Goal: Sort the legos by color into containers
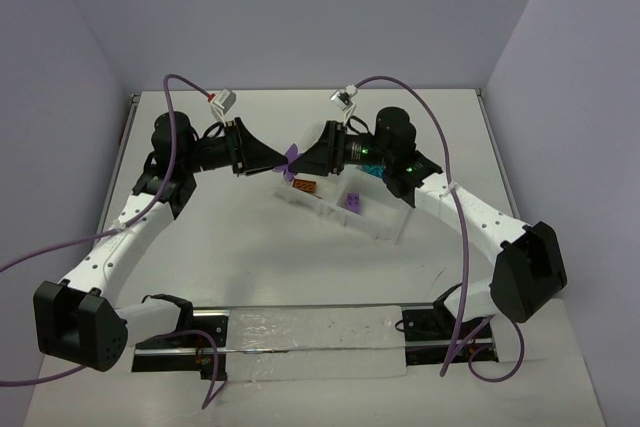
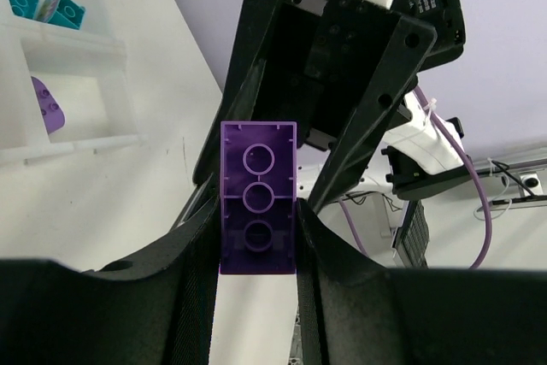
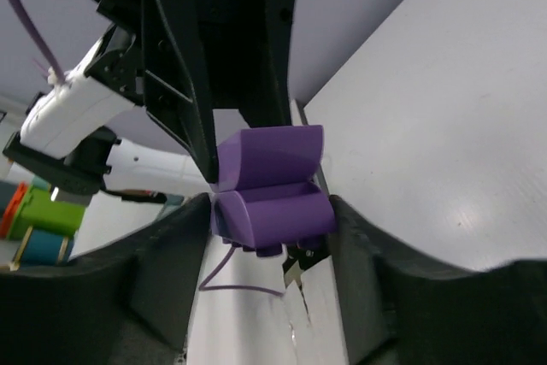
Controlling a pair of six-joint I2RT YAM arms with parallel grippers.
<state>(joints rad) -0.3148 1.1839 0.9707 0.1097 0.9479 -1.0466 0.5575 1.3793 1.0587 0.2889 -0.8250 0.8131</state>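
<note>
Both grippers meet above the table just left of the white tray (image 1: 385,222). My left gripper (image 1: 283,159) (image 2: 258,232) is shut on a flat purple lego (image 2: 258,198), seen from its hollow underside. My right gripper (image 1: 301,161) (image 3: 270,215) is shut on a rounded purple lego clump (image 3: 272,185). In the top view the two show as one purple clump (image 1: 292,158) between the facing fingertips. The tray holds a purple brick (image 1: 353,202), an orange-brown brick (image 1: 303,187) and teal bricks (image 1: 375,175). The left wrist view shows the teal bricks (image 2: 34,2) and a purple piece (image 2: 47,104) in their tray compartments.
A long clear strip (image 1: 310,332) with black brackets lies along the near edge between the arm bases. Purple cables loop over both arms. Walls close the table on the left, right and far sides.
</note>
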